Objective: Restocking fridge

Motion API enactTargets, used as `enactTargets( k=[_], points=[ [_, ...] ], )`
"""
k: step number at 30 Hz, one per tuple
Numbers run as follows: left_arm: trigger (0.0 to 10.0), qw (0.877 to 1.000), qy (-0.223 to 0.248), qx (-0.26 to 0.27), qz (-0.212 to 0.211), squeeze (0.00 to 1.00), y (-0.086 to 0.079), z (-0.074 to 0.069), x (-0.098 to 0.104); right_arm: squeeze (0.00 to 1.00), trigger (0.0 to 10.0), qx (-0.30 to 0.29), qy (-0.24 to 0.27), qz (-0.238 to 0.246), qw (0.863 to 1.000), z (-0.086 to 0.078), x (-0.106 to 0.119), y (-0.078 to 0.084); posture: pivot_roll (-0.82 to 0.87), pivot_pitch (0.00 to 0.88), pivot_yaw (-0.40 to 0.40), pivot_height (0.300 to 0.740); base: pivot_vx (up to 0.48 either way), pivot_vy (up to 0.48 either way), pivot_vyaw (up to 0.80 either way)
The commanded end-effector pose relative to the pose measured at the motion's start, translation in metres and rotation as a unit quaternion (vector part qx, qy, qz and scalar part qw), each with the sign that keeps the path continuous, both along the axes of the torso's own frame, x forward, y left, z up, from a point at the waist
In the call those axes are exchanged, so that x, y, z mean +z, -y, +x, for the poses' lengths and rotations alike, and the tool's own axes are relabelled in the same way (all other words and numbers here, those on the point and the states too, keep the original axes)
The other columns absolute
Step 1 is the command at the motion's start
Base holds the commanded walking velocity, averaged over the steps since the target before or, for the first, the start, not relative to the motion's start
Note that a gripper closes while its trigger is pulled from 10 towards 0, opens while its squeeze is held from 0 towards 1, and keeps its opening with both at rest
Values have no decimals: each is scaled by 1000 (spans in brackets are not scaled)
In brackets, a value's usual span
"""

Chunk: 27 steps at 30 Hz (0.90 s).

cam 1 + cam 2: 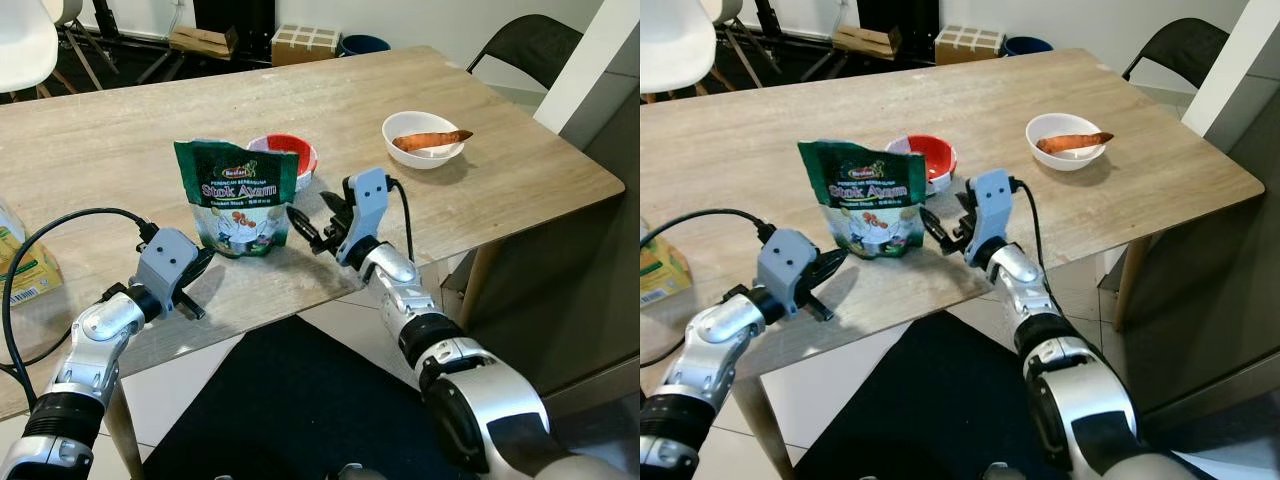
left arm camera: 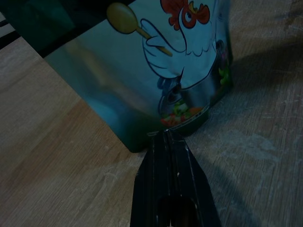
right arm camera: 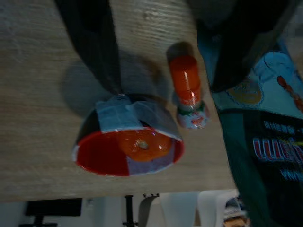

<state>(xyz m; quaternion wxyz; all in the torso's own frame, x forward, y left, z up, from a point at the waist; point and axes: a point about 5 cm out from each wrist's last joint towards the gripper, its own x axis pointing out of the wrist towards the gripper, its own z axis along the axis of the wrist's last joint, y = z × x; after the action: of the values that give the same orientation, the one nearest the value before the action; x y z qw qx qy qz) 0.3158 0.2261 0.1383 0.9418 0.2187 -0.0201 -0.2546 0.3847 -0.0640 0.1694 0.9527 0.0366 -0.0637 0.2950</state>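
step: looks like the pickup stage. The green stock pouch (image 1: 238,197) stands upright near the front edge of the surface (image 1: 520,170), between both grippers.
left gripper (image 1: 207,258): fingers clenched together, tip right at the pouch's bottom corner, holding nothing.
right gripper (image 1: 304,226): fingers spread, just beside the pouch's other edge.
next move: my guess, the right one needs to close on the pouch edge.
wrist bonus: right wrist view shows a small red-capped bottle (image 3: 188,90) beside the red bowl (image 3: 128,142).
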Motion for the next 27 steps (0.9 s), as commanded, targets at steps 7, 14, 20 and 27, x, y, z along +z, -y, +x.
enactTargets(
  k=[7, 14, 20, 27],
  points=[
    [10000, 1000, -18, 6, 11, 0, -5, -3, -8, 0, 4745, -5, -6, -9, 1000, 4, 5, -2, -13, 149, -83, 740, 0, 0, 0],
    [10000, 1000, -18, 9, 10, 0, -7, -4, -8, 0, 7490, 53, 2, 78, 996, 1, 13, -10, -13, 149, -82, 740, 0, 0, 0],
    [10000, 1000, -17, 16, 17, 0, -11, -3, -8, 0, 5451, 96, 6, 96, 991, -4, 11, -14, -15, 149, -79, 740, 0, 0, 0],
    [10000, 998, -6, 50, 31, 0, -21, 3, -4, 0, 1216, 201, 10, 133, 971, -17, 3, -18, -19, 147, -76, 740, 0, 0, 0]
  ],
)
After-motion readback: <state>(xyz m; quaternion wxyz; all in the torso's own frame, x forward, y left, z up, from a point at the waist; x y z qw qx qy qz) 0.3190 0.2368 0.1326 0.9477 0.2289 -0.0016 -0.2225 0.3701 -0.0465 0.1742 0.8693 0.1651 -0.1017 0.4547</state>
